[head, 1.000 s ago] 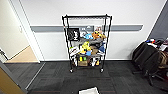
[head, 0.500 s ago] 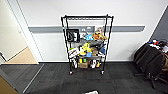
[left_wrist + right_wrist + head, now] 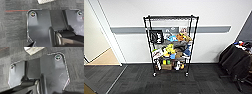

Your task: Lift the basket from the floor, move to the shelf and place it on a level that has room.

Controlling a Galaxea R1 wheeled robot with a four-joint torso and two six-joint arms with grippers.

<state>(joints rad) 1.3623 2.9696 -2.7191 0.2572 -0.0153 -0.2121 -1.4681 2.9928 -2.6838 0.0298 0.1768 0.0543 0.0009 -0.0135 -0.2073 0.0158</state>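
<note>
The shelf (image 3: pixel 170 45), a tall black wire rack on small casters, stands against the white wall straight ahead in the head view. Its top level (image 3: pixel 170 18) is a flat wire grid with nothing on it that I can see. The tiers below are crowded with toys and boxes. A corner of the cream woven basket (image 3: pixel 45 1) lies on the dark carpet in the left wrist view, beyond the robot's dark plate. The basket (image 3: pixel 34 49) also appears in the right wrist view.
Dark carpet (image 3: pixel 134 80) stretches between me and the rack. An open doorway with a light wood floor (image 3: pixel 104 58) is at the left. A black chair draped with dark cloth (image 3: pixel 236 61) stands at the right. A red line (image 3: pixel 16 10) crosses the carpet.
The rack looks slightly larger and lower in the head view, so the camera has come closer. The pale basket corner at that view's bottom edge has slipped out.
</note>
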